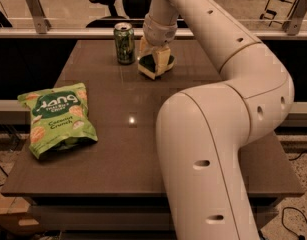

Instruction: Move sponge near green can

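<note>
Your gripper (155, 62) sits low near the desk's (143, 149) far edge, fingers opening around the one sponge (149, 64), which is tilted, dark face toward you. One green can (124, 43) stands upright just beside it, not touching. One green chip bag (57, 118) lies flat by the left edge.

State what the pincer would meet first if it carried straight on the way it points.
Pointing down, the pincer, opening around the sponge beside the green can, would probably press the sponge onto the table first; its height is unclear.
</note>
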Controlling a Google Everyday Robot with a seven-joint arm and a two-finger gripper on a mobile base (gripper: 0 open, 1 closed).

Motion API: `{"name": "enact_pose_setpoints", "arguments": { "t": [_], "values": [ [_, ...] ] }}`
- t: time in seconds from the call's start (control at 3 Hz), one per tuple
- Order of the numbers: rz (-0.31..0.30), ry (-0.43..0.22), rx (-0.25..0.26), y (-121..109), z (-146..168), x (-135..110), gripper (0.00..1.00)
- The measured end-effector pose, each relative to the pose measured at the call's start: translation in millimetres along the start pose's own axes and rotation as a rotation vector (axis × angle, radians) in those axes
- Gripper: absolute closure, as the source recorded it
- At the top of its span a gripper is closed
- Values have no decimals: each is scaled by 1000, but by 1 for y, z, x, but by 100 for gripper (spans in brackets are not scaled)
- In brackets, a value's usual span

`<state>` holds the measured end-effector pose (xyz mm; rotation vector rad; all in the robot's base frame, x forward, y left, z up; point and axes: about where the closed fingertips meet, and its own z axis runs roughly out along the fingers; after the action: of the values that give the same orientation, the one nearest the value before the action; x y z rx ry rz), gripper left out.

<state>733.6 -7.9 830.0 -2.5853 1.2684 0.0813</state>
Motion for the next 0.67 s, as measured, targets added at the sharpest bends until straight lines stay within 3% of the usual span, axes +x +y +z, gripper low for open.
{"name": "enact_pose_setpoints", "arguments": {
  "t": [0.67],
  "values": [
    [-1, 4, 31, -11, 8, 2, 35]
  ]
}}
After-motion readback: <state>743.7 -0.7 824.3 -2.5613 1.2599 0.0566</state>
